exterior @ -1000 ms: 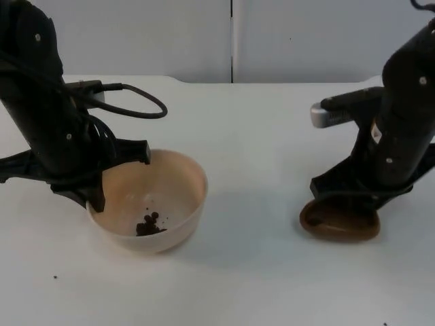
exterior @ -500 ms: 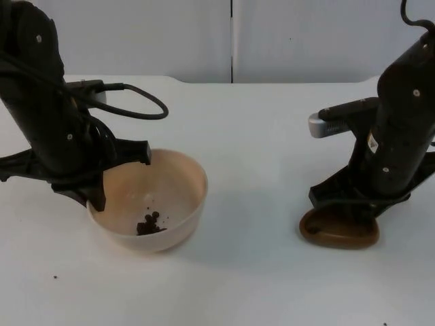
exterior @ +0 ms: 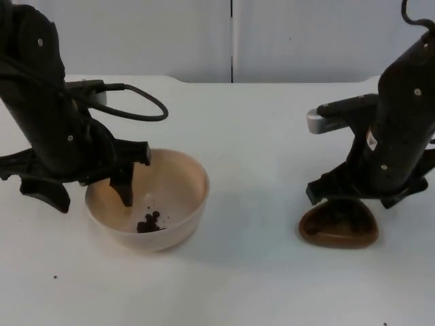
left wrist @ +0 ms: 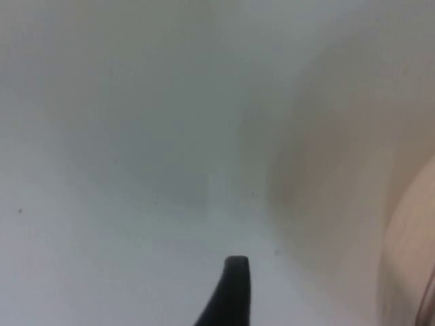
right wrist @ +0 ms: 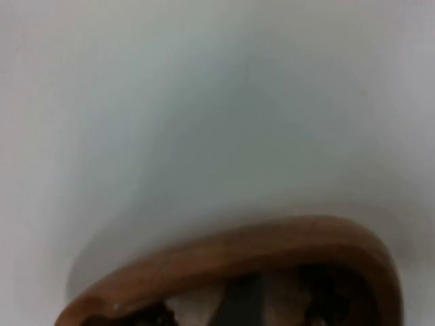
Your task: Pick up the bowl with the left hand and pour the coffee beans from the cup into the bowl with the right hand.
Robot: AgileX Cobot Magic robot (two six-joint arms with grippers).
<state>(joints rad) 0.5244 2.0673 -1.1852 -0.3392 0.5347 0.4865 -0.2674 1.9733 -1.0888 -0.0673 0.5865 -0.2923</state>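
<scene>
My left claw (exterior: 95, 193) is open and straddles the near-left rim of the bowl (exterior: 178, 197): one finger inside, one outside, neither pinching. Bowl sits on the bench (exterior: 251, 149) with a small pile of coffee beans (exterior: 149, 223) at the bottom. My right claw (exterior: 353, 197) is low over the brown cup (exterior: 338, 227), well to the bowl's right; it's partly open and still opening. Cup rim (right wrist: 231, 261) sits right under that wrist.

white table (exterior: 258, 136) with cream bowl (exterior: 178, 178), brown cup (exterior: 338, 227), perhaps stray specks (exterior: 55, 276)
</scene>
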